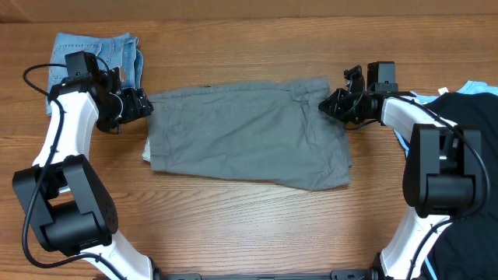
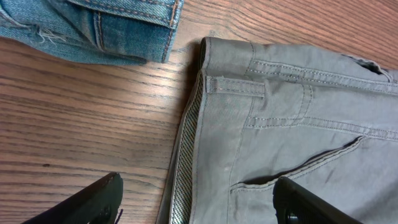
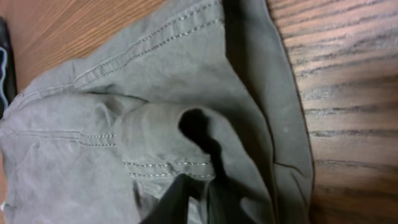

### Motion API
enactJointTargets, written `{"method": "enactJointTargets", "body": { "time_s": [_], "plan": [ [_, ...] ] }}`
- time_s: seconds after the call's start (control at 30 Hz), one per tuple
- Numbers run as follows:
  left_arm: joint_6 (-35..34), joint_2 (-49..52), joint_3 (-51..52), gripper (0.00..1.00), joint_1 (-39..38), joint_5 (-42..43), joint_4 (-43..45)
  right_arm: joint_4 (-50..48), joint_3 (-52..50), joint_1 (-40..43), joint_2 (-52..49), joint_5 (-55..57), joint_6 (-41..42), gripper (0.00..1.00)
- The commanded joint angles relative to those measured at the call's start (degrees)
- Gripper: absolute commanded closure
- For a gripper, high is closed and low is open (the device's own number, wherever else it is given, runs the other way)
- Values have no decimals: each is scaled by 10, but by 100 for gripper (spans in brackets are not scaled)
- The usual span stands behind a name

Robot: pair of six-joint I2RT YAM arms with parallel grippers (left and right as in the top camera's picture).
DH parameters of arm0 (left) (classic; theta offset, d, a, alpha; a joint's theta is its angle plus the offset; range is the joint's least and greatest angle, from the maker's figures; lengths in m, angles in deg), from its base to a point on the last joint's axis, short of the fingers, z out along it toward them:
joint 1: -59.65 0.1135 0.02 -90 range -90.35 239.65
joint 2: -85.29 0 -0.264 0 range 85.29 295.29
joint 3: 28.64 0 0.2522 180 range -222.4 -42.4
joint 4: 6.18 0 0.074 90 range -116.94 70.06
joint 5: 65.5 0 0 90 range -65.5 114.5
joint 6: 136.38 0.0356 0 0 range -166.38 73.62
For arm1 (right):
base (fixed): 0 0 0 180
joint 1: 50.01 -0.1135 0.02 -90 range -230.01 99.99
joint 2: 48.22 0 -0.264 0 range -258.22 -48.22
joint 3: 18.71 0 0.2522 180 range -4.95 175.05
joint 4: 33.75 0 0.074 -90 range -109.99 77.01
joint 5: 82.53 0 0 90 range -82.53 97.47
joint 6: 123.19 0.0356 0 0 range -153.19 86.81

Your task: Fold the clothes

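One pair of grey trousers lies lengthwise left-to-right on the desk, waistband toward the wide-spread left jaws, the right jaws nearly closed at its opposite end.

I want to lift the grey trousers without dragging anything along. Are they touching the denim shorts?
Apart. The left wrist view shows a strip of bare table between the denim shorts and the waistband corner of the grey trousers.

Soft, even light lit the wooden table with faint shadows; the right wrist's close view of grey trousers was dim and blurred.
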State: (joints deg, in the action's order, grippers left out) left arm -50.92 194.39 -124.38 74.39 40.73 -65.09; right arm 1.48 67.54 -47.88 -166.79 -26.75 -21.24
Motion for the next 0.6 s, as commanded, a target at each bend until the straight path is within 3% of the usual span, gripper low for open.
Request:
{"method": "enactJointTargets", "body": {
  "time_s": [0.0, 0.13, 0.57],
  "plan": [
    [-8, 5, -7, 19, 3, -7, 0, -3, 7, 14, 9, -35, -2, 92],
    [-8, 5, -7, 17, 3, -23, 0, -2, 7, 25, 33, -58, -2, 96],
    [-6, 24, -7, 12, 3, -23, 5, 29, 7, 31, 75, -59, 1, 96]
  ]
}}
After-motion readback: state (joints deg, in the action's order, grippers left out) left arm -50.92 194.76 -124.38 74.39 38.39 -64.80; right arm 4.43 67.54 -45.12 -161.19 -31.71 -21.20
